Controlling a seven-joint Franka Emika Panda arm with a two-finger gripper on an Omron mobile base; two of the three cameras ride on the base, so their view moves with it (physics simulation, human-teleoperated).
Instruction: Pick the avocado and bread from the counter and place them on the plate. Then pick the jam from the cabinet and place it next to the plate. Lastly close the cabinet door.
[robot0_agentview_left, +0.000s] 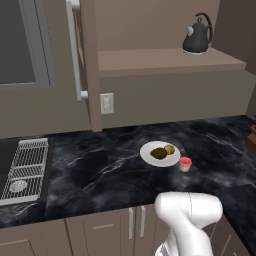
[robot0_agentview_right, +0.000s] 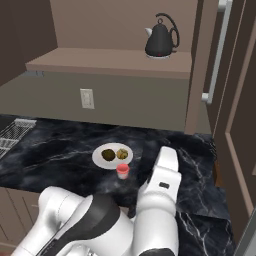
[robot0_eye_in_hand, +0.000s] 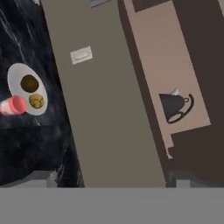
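Observation:
On the black marble counter a white plate carries the dark avocado and the small brown bread. The jam, a jar with a red lid, stands on the counter touching the plate's near right edge. My gripper is open with nothing between its fingers, raised well above the counter and away from the plate. A cabinet door stands open, seen edge-on.
A black kettle sits on the brown shelf of the open cabinet. A wall outlet is on the backsplash. A metal drying rack lies at the counter's left.

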